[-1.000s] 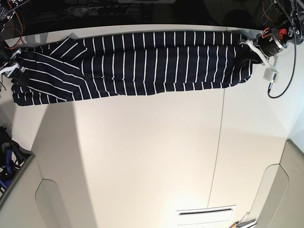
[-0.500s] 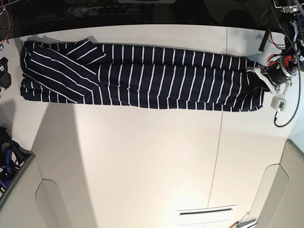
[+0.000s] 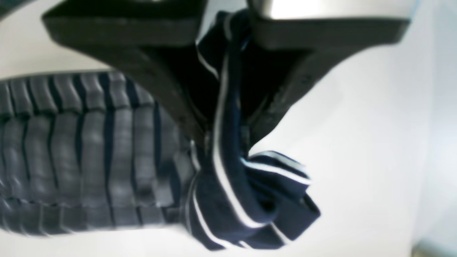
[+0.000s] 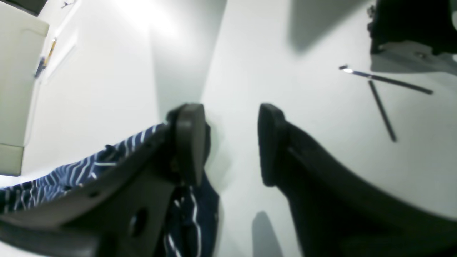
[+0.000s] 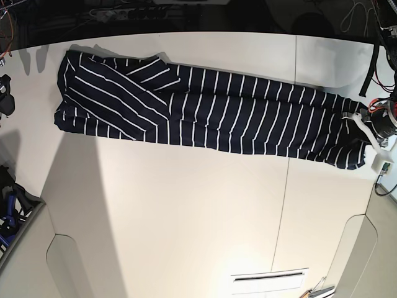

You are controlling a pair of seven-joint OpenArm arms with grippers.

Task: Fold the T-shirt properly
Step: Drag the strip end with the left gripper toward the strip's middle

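Note:
The T-shirt (image 5: 217, 112), dark navy with thin white stripes, lies as a long narrow band across the back of the table, slanting from the far left down to the right edge. My left gripper (image 5: 366, 123) is at the band's right end. In the left wrist view that gripper (image 3: 225, 142) is shut on a bunched fold of the T-shirt (image 3: 89, 153). My right gripper (image 4: 232, 142) stands open above bare table with nothing between its fingers. The T-shirt (image 4: 53, 182) lies beside and under its left finger (image 4: 189, 142).
The table (image 5: 186, 211) has a seam (image 5: 286, 186) running front to back. A white slotted plate (image 5: 270, 279) lies at the front edge. Cables and dark gear line the back. Two thin dark rods (image 4: 382, 103) lie ahead of the right gripper.
The right gripper has opened and let go of the shirt's left end. The left gripper has dragged the shirt to the right and nearer the front, so the band now slants.

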